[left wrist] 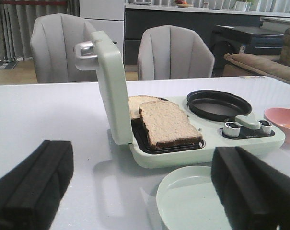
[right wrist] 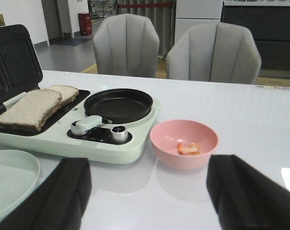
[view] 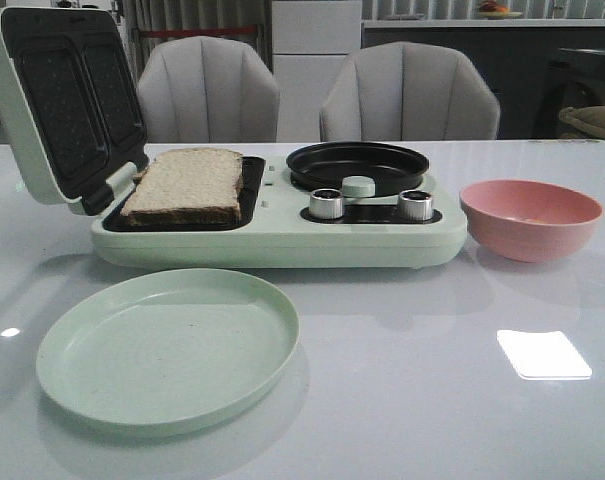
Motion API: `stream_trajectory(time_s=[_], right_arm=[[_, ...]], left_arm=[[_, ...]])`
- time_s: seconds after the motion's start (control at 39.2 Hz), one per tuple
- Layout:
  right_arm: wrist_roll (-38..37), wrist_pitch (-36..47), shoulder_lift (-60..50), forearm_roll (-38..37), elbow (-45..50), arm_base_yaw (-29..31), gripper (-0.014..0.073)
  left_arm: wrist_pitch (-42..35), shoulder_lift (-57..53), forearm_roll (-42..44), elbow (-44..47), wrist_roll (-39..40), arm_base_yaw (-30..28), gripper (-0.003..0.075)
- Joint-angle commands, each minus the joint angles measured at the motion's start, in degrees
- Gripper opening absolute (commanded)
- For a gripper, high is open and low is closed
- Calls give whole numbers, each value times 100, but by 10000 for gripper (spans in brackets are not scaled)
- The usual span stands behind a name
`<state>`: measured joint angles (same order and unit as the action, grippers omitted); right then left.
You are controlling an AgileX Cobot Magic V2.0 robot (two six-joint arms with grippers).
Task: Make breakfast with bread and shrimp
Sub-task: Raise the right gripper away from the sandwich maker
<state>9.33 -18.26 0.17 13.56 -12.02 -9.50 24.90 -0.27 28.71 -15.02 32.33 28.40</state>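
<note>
A mint-green breakfast maker (view: 282, 235) is standing on the white desk (view: 432, 400) with its lid (view: 57, 100) propped wide open, exposing the grill plates for loading. Two slices of bread (left wrist: 166, 122) are lying on the lower grill plate, one overlapping the other, apparently waiting to be toasted. On the same appliance, beside the bread, a small black frying pan (right wrist: 118, 104) is sitting bare above two silver knobs (view: 327, 203), likely the spot meant for cooking. Just beside the breakfast maker, on its pan side, a pink bowl (right wrist: 184, 143) is holding the shrimp (right wrist: 189, 148), kept together there within the right arm's reach. In front of the breakfast maker, a pale green plate (view: 167, 350) is lying bare, probably reserved for the finished food. The left hand (left wrist: 140, 191) is hovering spread wide near the plate, gripping nothing. The right hand (right wrist: 147, 196) is hanging spread apart short of the bowl, also holding nothing. Judging by the layout, the shrimp are not yet in the pan.
</note>
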Motion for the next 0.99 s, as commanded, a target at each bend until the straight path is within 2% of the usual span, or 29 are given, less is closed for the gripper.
stream_trajectory(time_s=[0.0,0.25,0.36,0.43,0.51,0.76,0.97], right_arm=[[14,478,68,66,-141,20,592],[14,478,68,66,-141,20,592],[14,478,68,66,-141,20,592],[14,478,68,66,-141,20,592],[14,478,68,66,-141,20,592],[14,478,68,66,-141,20,592],[14,478,68,66,-141,20,592]], left_arm=[[-589,-87,27,-149,51,24,639],[-571,-25,-42,-236,51,24,639],[-92,269,-42,-535,51,24,639],[316,739,-42,-930,39,24,639],[388,1196,-16,-1327,5,24,639],[-484,2701,846,-2256,5,24,639],[-125,3819,685,-2995,5,24,639]])
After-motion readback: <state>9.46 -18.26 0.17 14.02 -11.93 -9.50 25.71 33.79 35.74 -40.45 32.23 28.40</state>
